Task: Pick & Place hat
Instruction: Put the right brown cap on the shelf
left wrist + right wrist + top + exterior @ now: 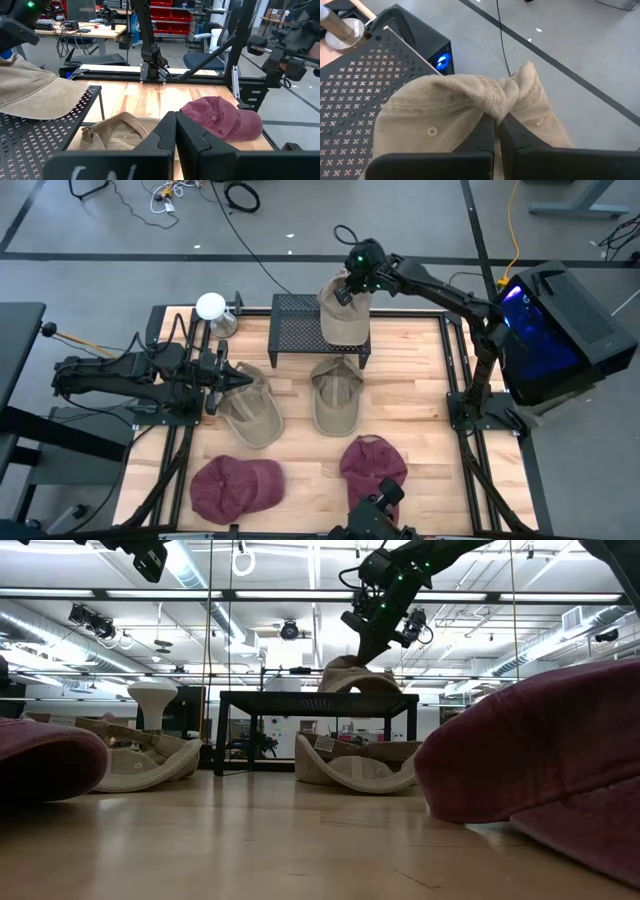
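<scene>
Right pincer (345, 288) clamped on a pinch of fabric at the back of the tan corduroy cap (343, 318), which sits on the black perforated metal stand (296, 328) at the far middle of the wooden worktop (410, 385). Grip at the rear edge rather than the crown probably lets the cap drape flat, brim laid over the stand's right end; low view shows the crown touching the stand top, so likely at the placing stage, release not yet done. Right arm reaching in from its base at the right edge, stretched long and left across the far side, wrist tipped down over the cap; wrist view confirms cloth bunched between the closed fingers (485, 131). Left pincer (243, 381) shut on nothing, arm raised and folded along the left side, tip just beside a second tan cap lying upturned (252, 408) left of centre. Third tan cap, also upturned (336, 394), just near of the stand. Two maroon caps (236, 486) (372, 464) at the near edge, well apart from both arms. White round-topped post (212, 309) at far left beside the stand, untouched.
</scene>
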Motion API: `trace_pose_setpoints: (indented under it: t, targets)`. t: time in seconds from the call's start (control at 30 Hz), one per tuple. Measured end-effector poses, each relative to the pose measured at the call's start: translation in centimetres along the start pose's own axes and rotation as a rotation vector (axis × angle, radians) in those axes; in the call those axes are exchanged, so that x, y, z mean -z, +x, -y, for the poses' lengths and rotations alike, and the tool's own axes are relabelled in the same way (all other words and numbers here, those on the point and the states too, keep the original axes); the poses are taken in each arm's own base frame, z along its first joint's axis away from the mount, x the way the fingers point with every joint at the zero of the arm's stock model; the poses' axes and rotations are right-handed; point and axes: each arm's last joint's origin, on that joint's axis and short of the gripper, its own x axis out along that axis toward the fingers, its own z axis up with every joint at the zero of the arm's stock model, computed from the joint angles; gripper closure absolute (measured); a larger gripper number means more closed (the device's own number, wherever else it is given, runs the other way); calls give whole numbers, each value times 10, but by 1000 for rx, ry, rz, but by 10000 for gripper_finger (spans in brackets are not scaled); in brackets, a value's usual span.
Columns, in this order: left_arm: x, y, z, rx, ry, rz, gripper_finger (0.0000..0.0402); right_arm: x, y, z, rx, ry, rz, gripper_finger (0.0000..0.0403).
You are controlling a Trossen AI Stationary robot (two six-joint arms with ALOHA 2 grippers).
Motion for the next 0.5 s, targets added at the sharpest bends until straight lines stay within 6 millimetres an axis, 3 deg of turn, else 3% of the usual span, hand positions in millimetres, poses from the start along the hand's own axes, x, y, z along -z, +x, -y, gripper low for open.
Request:
trace_pose_setpoints:
  t: [0.5]
  targets:
    - [0,0,0,0,0,0,387,0,0,0,-9,-6,-1,402]
